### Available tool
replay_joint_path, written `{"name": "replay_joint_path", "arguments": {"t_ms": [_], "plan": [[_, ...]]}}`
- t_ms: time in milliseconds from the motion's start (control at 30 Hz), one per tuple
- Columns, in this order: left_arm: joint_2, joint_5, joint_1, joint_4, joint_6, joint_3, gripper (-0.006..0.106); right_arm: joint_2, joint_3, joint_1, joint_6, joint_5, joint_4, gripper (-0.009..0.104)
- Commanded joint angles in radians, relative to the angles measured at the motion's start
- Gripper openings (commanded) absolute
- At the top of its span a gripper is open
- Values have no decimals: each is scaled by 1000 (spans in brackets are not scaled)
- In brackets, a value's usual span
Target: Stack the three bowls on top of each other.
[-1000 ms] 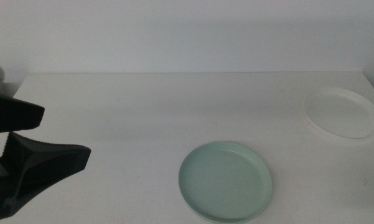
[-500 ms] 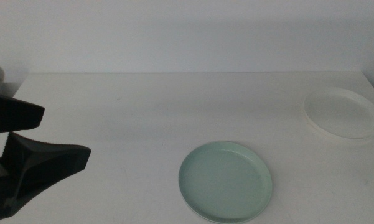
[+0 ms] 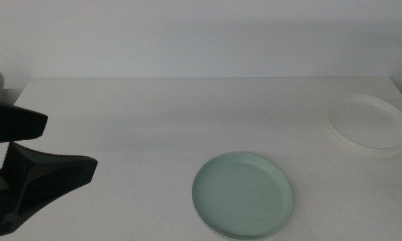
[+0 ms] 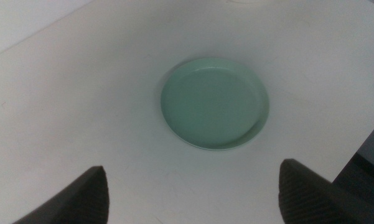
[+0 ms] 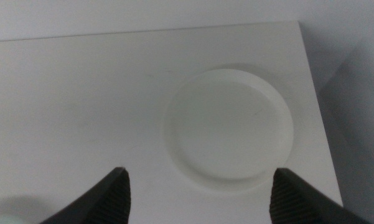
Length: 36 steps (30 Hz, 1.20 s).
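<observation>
Mint green bowl [image 3: 243, 195] at bench [image 3: 154, 120] front centre, white bowl [image 3: 368, 123] at far right. Left gripper [image 4: 190, 186] above green bowl, right gripper [image 5: 199, 190] above white bowl; jaws of both wide apart, holding nothing.

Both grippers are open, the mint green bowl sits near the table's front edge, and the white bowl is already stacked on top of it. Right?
Not quite: nothing is stacked. In the middle view the white bowl lies on its own near the table's far right corner, well apart from the mint green bowl at the front edge. The rest holds: the left gripper and the right gripper are both open.
</observation>
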Motion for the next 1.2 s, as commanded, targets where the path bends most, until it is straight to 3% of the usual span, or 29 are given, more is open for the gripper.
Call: {"name": "replay_joint_path", "arguments": {"t_ms": [0,333,533,1167], "plan": [[-2,-59,-1,-21,-5,-25,90,75,-99,-36,-13,-41,-3,59],[-2,-59,-1,-21,-5,-25,90,450,-354,-176,-14,2,-1,59],[-2,-59,-1,-21,-5,-25,90,613,-457,-197,-53,0,-2,59],[-2,-59,-1,-21,-5,-25,90,852,-475,-202,-99,-132,-69,57]]}}
